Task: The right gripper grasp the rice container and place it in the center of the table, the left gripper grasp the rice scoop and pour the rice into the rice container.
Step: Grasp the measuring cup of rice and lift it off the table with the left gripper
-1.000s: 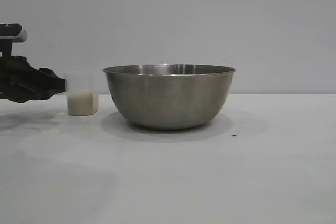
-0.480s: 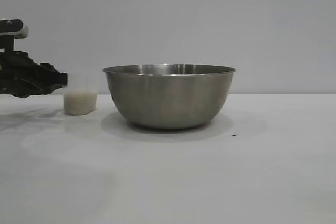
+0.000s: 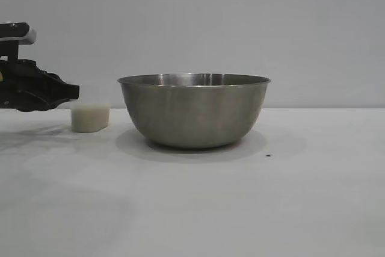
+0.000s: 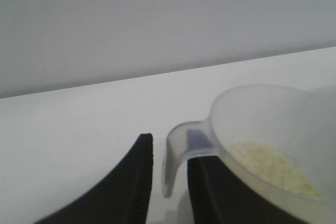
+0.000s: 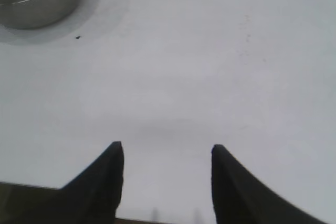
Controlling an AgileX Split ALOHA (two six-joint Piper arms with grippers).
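The left hand (image 4: pixel 169 182) sits level at the counter's left end with its two fingers closing on the side handle of the rice scoop (image 3: pixel 90 117); in the left wrist view the handle stands between the black fingers, one finger pressed close against it and the other still a sliver away, so I judge the grip as nearly but not fully made. The scoop rests on the counter (image 3: pixel 192 209) with its rice (image 4: pixel 273 169) inside, just left of the rice container (image 3: pixel 194 111) and apart from it. The container stands upright at about the middle of the counter, so the first half of the job looks done. The right hand (image 5: pixel 167 182) hangs back over bare counter, fingers spread and grasping nothing, the bowl well off from it. What remains, by my reading: firm up the hold on the handle, lift the scoop, carry it over the rim and tip the rice in.

Against the earlier frames, the left hand's fingers have narrowed, and the scoop has slid a little leftward and sits at about the same height in the exterior view (its clear upper wall is now hard to make out); the container has not moved
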